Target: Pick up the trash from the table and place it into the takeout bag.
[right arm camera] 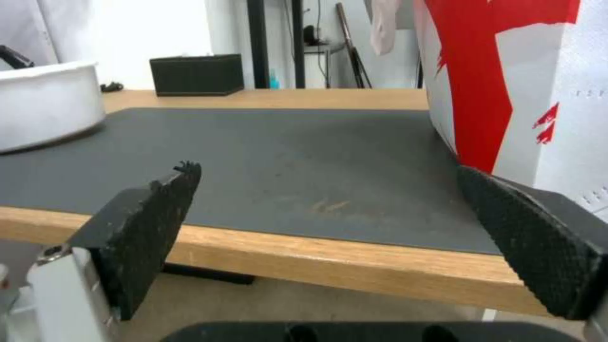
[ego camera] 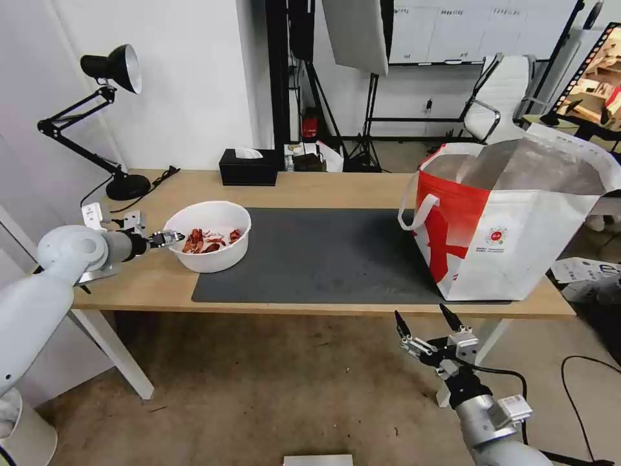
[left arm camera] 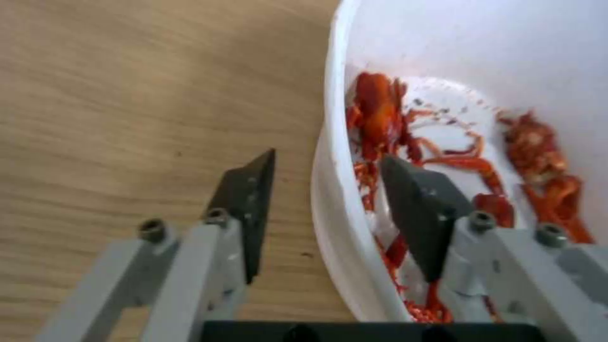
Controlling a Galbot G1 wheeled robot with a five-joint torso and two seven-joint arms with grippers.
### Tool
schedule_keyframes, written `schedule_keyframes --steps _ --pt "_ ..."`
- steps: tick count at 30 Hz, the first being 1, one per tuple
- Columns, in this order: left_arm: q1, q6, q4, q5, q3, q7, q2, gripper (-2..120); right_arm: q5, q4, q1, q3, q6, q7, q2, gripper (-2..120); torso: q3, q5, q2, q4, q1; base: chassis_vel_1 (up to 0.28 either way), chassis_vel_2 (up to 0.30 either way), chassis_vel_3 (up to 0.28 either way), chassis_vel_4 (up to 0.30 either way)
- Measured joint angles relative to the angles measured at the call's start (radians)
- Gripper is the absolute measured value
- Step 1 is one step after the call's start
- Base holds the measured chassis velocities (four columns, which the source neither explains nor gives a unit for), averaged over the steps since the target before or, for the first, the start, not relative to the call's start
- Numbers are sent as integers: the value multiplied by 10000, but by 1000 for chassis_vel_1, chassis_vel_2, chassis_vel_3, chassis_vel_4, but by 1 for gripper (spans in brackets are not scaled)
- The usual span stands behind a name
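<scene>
Head view, left of centre: round white plastic bowl of red shells on the light-wood tabletop, left gripper fingers narrowly parted astride its near rim, readying a rim pinch. Lower right, below the tabletop edge: right gripper, fingers wide, idle near the white-and-red foil-lined takeout bag.

Even bright light; left wrist view blurred, perhaps motion.
</scene>
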Motion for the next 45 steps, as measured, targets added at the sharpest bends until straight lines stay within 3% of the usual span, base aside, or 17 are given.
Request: schedule_keyframes --steps 5,12,22,25,29,32,36,45 --pt "-2 -4 0 -15 52 -75 -33 30 0 0 0 0 0 0 0 100 1 0 0 0 0 0 0 0 0" --pt "-18 -13 -145 -28 55 -122 -85 1 0 0 0 0 -1 0 0 100 0 -2 0 0 0 0 0 0 0" --pt "170 -952 -738 135 -88 44 -152 0 0 0 1 0 0 0 0 100 0 -1 1 1 0 0 0 0 0" --pt "192 -2068 -1239 984 -122 238 -188 0 0 0 1 0 0 0 0 100 0 0 1 -1 0 0 0 0 0" --pt "273 -2799 -1488 1935 -125 497 -175 0 0 0 1 0 0 0 0 100 0 2 1 -2 0 0 0 0 0" --pt "513 -3685 -1704 3470 -124 821 -70 0 0 0 0 0 -1 0 0 100 0 0 1 1 0 0 0 0 0" --pt "697 -4043 -1853 3925 -208 909 -35 0 0 0 1 0 0 0 -1 100 0 0 1 0 0 0 0 0 0" --pt "706 -4032 -2079 3740 -162 918 -39 0 0 0 1 0 0 0 0 100 0 -1 1 2 0 0 0 0 0"
